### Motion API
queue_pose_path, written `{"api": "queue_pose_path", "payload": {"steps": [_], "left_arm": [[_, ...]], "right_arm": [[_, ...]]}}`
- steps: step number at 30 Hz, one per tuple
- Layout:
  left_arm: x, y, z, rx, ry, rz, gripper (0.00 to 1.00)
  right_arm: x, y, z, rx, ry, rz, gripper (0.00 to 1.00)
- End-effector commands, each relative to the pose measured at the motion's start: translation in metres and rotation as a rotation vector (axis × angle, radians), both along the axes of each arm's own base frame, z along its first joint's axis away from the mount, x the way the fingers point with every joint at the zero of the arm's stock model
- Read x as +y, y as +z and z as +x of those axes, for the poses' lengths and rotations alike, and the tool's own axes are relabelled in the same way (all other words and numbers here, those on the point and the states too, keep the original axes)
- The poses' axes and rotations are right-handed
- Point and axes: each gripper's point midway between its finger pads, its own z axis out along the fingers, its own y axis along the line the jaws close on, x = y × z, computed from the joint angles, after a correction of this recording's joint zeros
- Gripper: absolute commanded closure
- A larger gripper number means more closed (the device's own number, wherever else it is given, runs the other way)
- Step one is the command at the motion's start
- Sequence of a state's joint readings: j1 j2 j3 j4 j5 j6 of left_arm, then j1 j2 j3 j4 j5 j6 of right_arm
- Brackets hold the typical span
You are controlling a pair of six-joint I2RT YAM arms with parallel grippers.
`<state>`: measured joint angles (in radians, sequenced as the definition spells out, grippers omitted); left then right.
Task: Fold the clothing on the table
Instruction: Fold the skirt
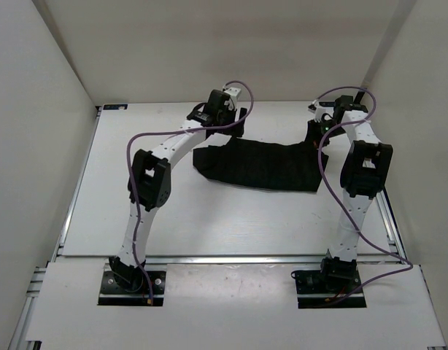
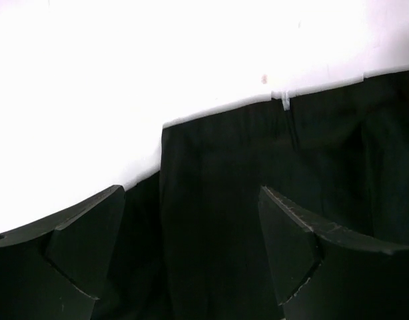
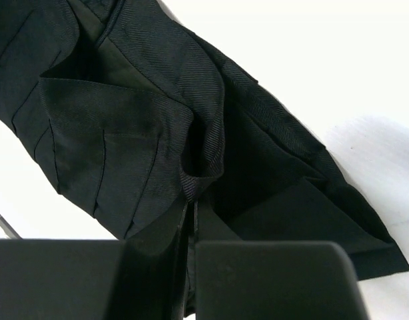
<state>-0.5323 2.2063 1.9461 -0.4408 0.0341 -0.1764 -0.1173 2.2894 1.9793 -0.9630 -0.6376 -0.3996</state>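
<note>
The black clothing lies as a long creased band across the far half of the white table. My left gripper is over its left end. In the left wrist view that gripper stands open, its fingers spread wide above the cloth, nothing pinched between them. A small white tag shows at the cloth's edge. My right gripper is at the right end. In its wrist view the gripper is shut on a raised fold of the clothing.
White walls close in the table on the left, back and right. An aluminium rail runs along the near edge ahead of the arm bases. Purple cables loop beside both arms.
</note>
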Motion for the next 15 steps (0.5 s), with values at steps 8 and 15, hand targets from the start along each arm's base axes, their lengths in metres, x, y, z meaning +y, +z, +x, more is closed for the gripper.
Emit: {"api": "queue_pose_path", "payload": {"steps": [8,15], "left_arm": [[-0.016,-0.018,0.011,0.075,-0.072,0.120,0.07],[-0.011,-0.045,0.008,0.121,-0.066,0.140,0.07]], "right_arm": [[0.009,0.024,0.012,-0.095,0.012,0.003,1.00],[0.012,0.023,0.009,-0.081,0.014,0.010,1.00]]}}
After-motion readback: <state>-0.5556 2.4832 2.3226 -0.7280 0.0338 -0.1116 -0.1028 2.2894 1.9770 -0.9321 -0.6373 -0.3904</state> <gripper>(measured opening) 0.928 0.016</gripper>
